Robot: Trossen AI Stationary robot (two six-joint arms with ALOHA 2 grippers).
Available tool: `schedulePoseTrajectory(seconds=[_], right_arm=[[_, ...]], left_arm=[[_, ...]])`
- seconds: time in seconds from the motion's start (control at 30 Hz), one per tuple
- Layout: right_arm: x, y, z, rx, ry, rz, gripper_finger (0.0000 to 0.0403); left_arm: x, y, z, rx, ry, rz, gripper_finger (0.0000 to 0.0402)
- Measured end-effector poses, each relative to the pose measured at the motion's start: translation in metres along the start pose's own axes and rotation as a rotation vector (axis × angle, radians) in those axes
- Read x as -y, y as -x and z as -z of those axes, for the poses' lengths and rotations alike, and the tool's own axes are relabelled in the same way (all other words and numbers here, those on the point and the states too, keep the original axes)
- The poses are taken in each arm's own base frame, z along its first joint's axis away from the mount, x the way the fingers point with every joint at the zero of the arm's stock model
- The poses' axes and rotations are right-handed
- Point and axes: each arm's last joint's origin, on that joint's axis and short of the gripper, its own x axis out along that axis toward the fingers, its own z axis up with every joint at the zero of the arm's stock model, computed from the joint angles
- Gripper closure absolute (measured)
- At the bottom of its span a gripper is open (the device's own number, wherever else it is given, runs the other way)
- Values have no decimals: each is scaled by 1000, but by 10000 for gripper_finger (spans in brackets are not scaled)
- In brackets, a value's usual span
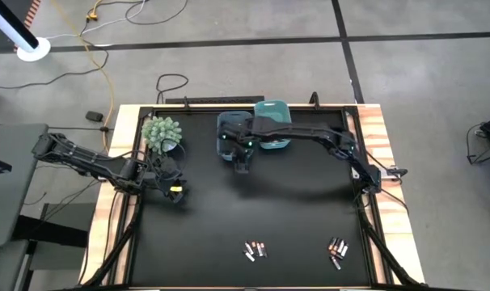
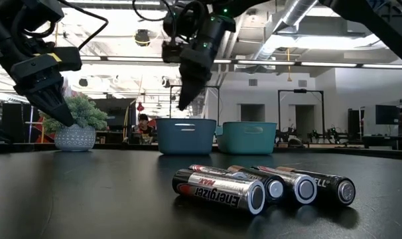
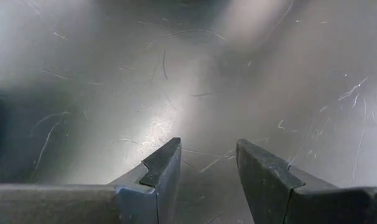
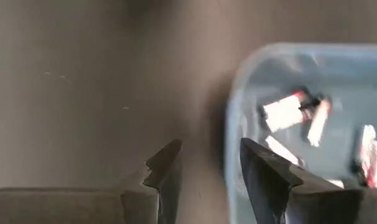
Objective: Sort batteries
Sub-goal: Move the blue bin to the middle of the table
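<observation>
Showing black scratched tabletop [image 1: 253, 210] | batteries [image 2: 261, 186] near front edge | both grippers parted, empty | industrial ceiling behind

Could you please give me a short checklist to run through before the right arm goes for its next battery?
1. Right gripper empty, fingers apart: ok.
2. Right gripper clear of the dark blue bin: cannot tell; it hangs by the bin's edge.
3. Batteries already in that bin: ok, several inside.
4. Batteries left on the table, a second group to its right: ok, both unobstructed.
5. Left gripper out of the way, near the plant: ok.
6. Teal bin upright: ok.
</observation>
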Motion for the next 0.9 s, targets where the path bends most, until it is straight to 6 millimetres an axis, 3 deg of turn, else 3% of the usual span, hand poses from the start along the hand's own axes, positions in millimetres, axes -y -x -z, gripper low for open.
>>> schedulePoseTrajectory(seconds=[0.13, 0.53, 0.67, 0.83, 0.9], right_arm=[[-10, -10, -1, 22, 37, 32, 229], [2, -31, 16, -30, -50, 106, 242], [3, -38, 20, -31, -52, 108, 284], [1, -39, 20, -27, -24, 107, 378], [-3, -39, 18, -16, -15, 107, 392]], left_arm=[[0, 0, 0, 0, 1, 0, 253], [0, 0, 0, -7, 32, 8, 253], [0, 0, 0, -7, 35, 8, 253], [0, 0, 0, -7, 37, 8, 253], [0, 0, 0, -7, 37, 8, 253]])
